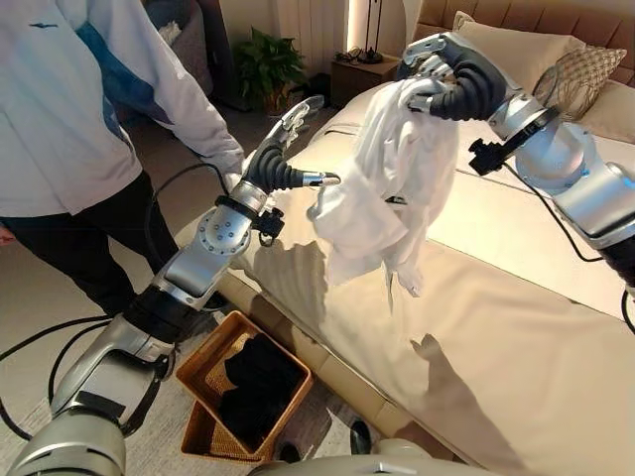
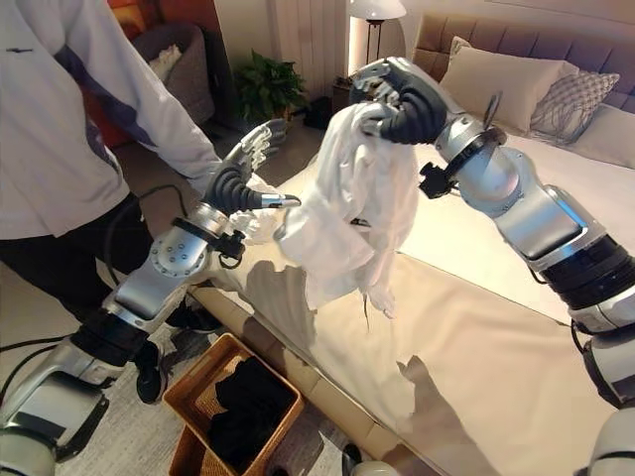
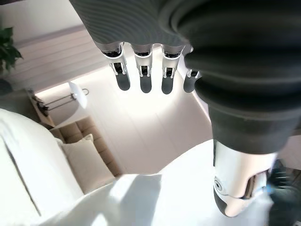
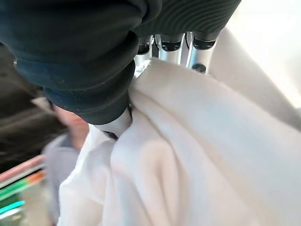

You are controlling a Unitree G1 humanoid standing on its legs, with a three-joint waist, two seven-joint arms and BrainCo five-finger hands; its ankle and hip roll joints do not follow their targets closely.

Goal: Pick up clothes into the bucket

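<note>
Nearest to me, on the floor against the near edge of the bed (image 1: 516, 327), sits the woven basket (image 1: 203, 362), with dark clothes (image 1: 256, 385) already lying inside it. It rests on a second basket (image 1: 203, 436) of the same weave.

Above that, my left hand (image 1: 281, 149) is raised over the bed's near edge, fingers straight and spread, thumb (image 1: 319, 178) pointing out sideways so that its tip touches the hanging cloth. It grips nothing.

My right hand (image 2: 397, 94) is held high over the bed, fingers curled tight round the top of a white garment (image 2: 347, 208). The garment hangs free from that grip in bunched folds, its lower hem clear of the beige sheet, well above and to one side of the basket.

A person (image 1: 79, 129) in a white jacket with a blue stripe stands on the floor at my left, one sleeve reaching toward my left arm.

Farther off, pillows (image 1: 526, 50) lean against the padded headboard (image 2: 506, 35), and a potted plant (image 1: 266, 64) and a lamp (image 2: 375, 12) stand near the head corner of the bed.
</note>
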